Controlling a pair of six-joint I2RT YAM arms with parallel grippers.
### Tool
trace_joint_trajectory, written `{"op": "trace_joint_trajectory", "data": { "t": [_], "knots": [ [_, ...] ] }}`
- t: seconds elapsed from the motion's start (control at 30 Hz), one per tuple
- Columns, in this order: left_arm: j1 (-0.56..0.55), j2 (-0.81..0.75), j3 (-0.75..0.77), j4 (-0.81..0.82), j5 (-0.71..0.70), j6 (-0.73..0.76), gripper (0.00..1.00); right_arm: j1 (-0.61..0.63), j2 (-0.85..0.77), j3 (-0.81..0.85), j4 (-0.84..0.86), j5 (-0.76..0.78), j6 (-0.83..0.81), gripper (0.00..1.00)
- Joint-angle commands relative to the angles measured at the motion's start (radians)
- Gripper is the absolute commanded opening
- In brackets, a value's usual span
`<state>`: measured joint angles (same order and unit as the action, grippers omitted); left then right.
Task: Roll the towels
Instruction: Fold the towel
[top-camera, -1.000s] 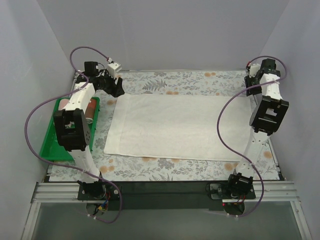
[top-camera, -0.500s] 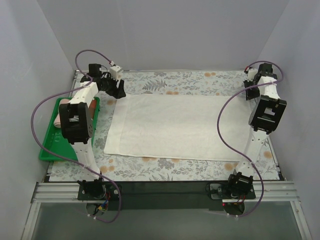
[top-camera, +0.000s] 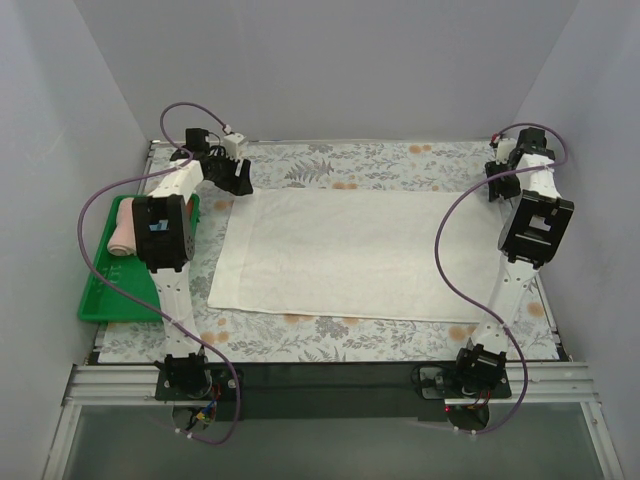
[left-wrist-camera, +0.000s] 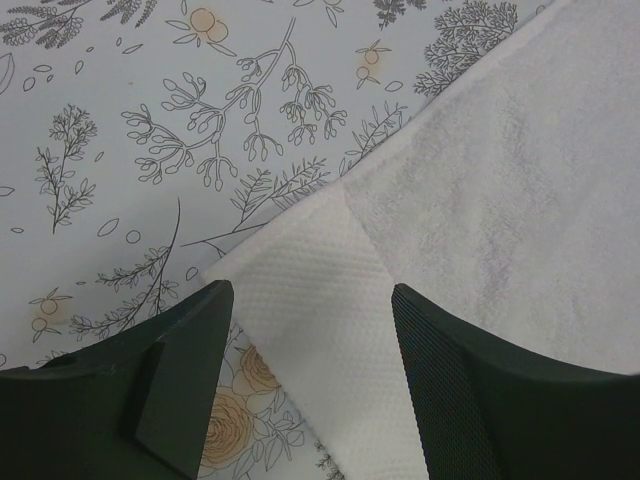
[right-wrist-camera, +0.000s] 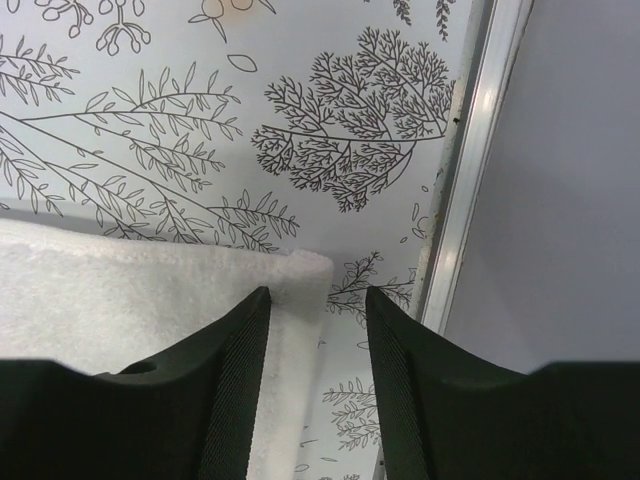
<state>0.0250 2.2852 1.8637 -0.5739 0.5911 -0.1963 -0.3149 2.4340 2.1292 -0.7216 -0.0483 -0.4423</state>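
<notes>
The long cream-white towel (top-camera: 360, 255) lies spread flat in the middle of the floral mat. The small salmon-pink towel (top-camera: 124, 228) sits as a roll in the green tray (top-camera: 108, 292) on the left. My left gripper (top-camera: 238, 181) hovers at the white towel's far-left corner; in the left wrist view the left gripper (left-wrist-camera: 310, 295) is open, its fingers straddling the woven end band of the towel (left-wrist-camera: 520, 180). My right gripper (top-camera: 497, 187) is at the far-right corner; in the right wrist view the right gripper (right-wrist-camera: 316, 297) is open, with the edge of the towel corner (right-wrist-camera: 150, 290) lying between its jaws, unpinched.
A metal rail (right-wrist-camera: 470, 170) and the grey wall run just right of the right gripper. The floral mat (top-camera: 330, 165) covers the table. Purple cables loop off both arms. The green tray sits against the left wall.
The left arm's elbow swung in toward the centre, uncovering the pink roll in the tray, and its gripper edged along the towel's far-left corner. The right arm barely shifted.
</notes>
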Motion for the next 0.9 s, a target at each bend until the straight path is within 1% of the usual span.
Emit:
{"op": "trace_joint_trajectory", "data": {
  "t": [0.0,0.07,0.2,0.3,0.4,0.5,0.53,0.6,0.63,0.87],
  "knots": [
    [0.004,-0.035,0.028,-0.001,0.004,-0.008,0.61,-0.013,0.002,0.008,0.021,-0.028,0.013,0.43],
    [0.003,-0.032,0.031,-0.001,-0.007,-0.008,0.61,-0.016,0.002,0.005,0.013,-0.091,0.017,0.4],
    [0.003,-0.03,0.029,0.002,-0.001,-0.018,0.61,-0.036,-0.001,0.008,0.005,-0.137,0.04,0.38],
    [0.004,-0.026,0.038,0.005,0.003,-0.026,0.61,-0.049,0.003,0.015,0.004,-0.148,0.051,0.36],
    [0.003,-0.015,0.052,0.003,0.0,-0.031,0.61,-0.056,0.01,0.015,0.002,-0.16,0.047,0.31],
    [0.003,0.003,0.074,-0.009,-0.014,-0.031,0.61,-0.061,0.007,0.012,0.001,-0.203,0.05,0.22],
    [0.003,0.011,0.081,-0.015,-0.023,-0.031,0.61,-0.061,0.004,0.011,-0.001,-0.214,0.048,0.15],
    [0.003,0.031,0.104,-0.04,-0.027,-0.026,0.62,-0.061,-0.003,0.009,-0.001,-0.239,0.044,0.09],
    [0.001,0.037,0.115,-0.046,-0.025,-0.026,0.62,-0.061,-0.006,0.011,-0.002,-0.245,0.04,0.02],
    [0.003,0.054,0.14,-0.064,-0.024,-0.028,0.63,-0.072,-0.05,-0.008,0.001,-0.295,0.027,0.01]
  ]
}}
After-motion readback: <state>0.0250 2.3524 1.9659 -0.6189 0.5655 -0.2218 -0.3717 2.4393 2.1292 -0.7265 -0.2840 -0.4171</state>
